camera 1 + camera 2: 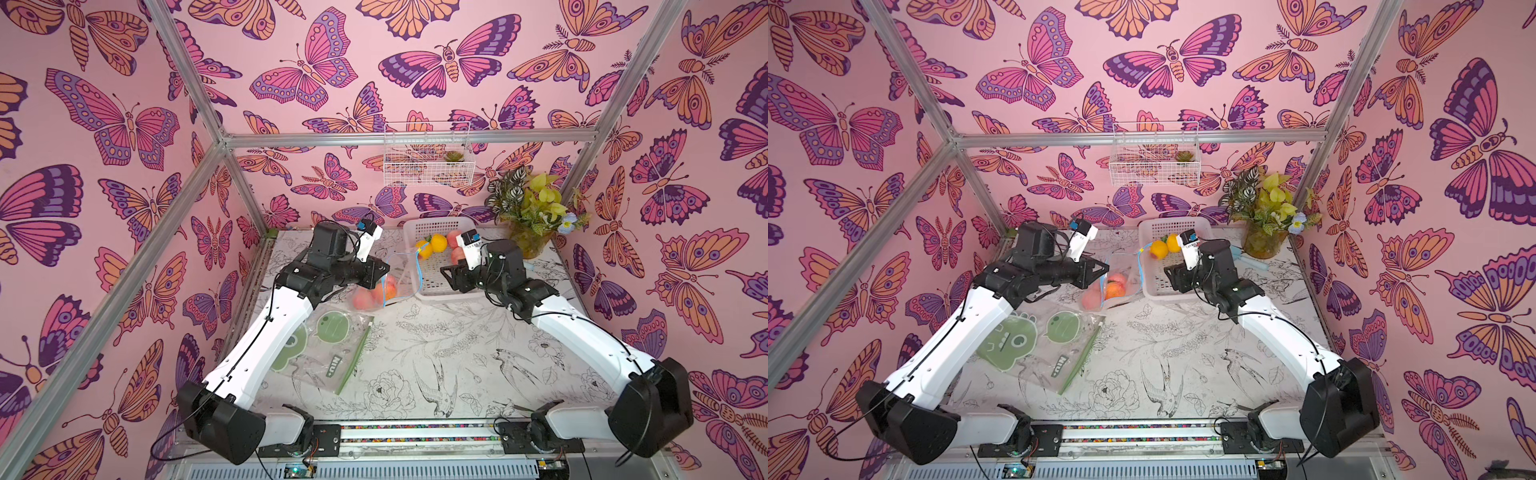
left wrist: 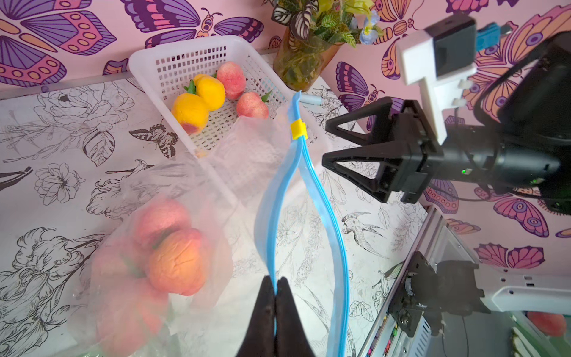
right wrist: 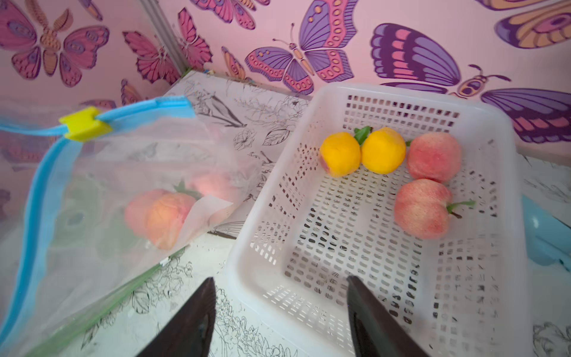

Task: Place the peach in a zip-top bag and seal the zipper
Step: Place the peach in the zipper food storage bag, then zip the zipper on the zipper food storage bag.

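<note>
A clear zip-top bag with a blue zipper strip and a yellow slider stands on the table left of the basket. Its mouth gapes open. Several peaches lie inside it. My left gripper is shut on one blue lip of the mouth. My right gripper hangs open and empty over the white basket's near left corner. Two pink peaches and two yellow ones lie in the basket.
A second zip bag with green cartoon prints lies flat at front left, partly under my left arm. A potted plant stands to the right of the basket at the back right. A blue object lies beside the basket. A wire basket hangs on the back wall.
</note>
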